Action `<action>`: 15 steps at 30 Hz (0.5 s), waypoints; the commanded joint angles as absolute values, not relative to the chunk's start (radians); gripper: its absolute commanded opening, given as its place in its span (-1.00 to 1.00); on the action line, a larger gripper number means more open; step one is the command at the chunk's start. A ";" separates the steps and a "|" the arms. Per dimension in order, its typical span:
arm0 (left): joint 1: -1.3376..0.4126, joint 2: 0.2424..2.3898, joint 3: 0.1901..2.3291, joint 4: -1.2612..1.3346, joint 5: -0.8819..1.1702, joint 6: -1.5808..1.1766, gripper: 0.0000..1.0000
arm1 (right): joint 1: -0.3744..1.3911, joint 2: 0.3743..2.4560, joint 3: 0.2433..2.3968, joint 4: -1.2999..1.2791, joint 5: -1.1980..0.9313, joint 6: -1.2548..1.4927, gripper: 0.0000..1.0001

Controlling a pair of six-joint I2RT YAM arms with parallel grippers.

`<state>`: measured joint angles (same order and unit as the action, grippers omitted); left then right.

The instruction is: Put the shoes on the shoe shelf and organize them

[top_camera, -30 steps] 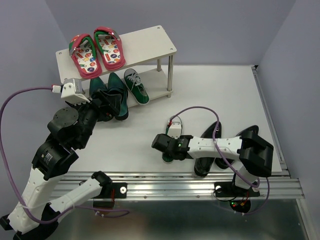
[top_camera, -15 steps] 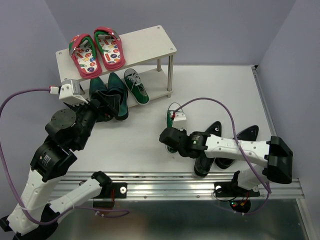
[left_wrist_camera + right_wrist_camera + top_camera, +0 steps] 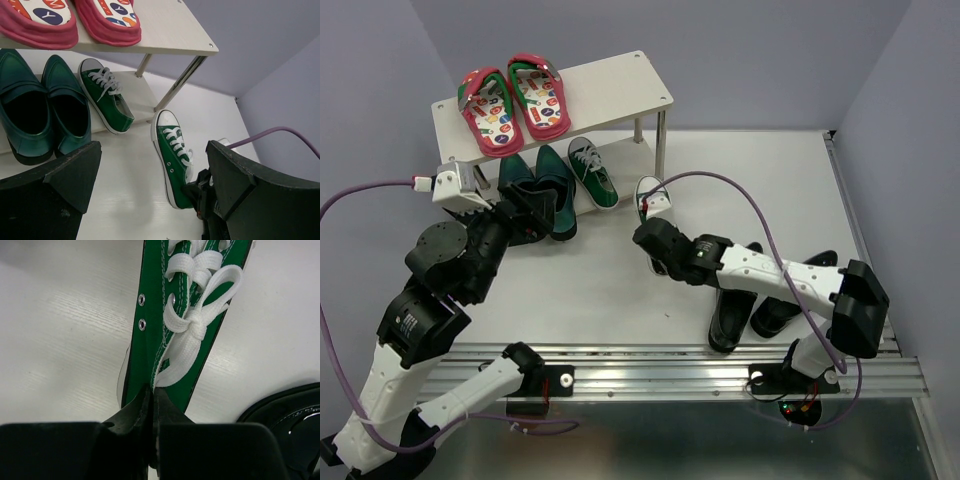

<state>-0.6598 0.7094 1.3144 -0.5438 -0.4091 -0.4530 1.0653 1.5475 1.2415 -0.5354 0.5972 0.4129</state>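
Right gripper [image 3: 151, 396] pinching green sneaker [image 3: 149, 335], near shoe shelf [image 3: 610, 85]; left gripper [image 3: 154, 150] — spread

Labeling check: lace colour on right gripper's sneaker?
White laces on green sneaker; best in right wrist view.

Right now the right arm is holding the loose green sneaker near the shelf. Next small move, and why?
Probably nudge the held green sneaker a little left and forward onto the lower shelf board. The right gripper has its jaws shut on the shoe's collar. The toe points at the shelf but sits close to the front metal leg, and bare board shows beside its mate.
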 commanded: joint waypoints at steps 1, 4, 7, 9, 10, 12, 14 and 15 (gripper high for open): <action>-0.661 0.695 1.321 -0.538 -0.443 -0.446 0.94 | 1.005 1.568 1.353 -0.362 0.528 0.250 -0.99; -0.661 0.693 1.327 -0.549 -0.449 -0.446 0.94 | 0.957 1.606 1.414 -0.357 0.489 0.212 -0.99; -0.661 0.692 1.335 -0.557 -0.460 -0.445 0.94 | 0.917 1.660 1.477 -0.351 0.454 0.167 -0.99; -0.661 0.687 1.338 -0.561 -0.468 -0.445 0.94 | 0.897 1.698 1.506 -0.344 0.425 0.137 -0.99; -0.663 0.686 1.338 -0.563 -0.469 -0.445 0.94 | 0.887 1.710 1.520 -0.339 0.410 0.124 -0.99; -0.661 0.684 1.339 -0.568 -0.476 -0.445 0.94 | 0.871 1.746 1.555 -0.319 0.381 0.095 -0.99; -0.663 0.684 1.344 -0.572 -0.480 -0.446 0.94 | 0.836 1.773 1.601 -0.314 0.376 0.078 -0.99; -0.661 0.684 1.347 -0.577 -0.482 -0.446 0.94 | 0.836 1.801 1.617 -0.310 0.373 0.074 -0.99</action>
<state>-0.6598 0.6952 1.3151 -0.5873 -0.4515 -0.4530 0.8639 1.7653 1.4998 -0.4496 0.3973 0.1524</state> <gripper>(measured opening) 0.974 0.040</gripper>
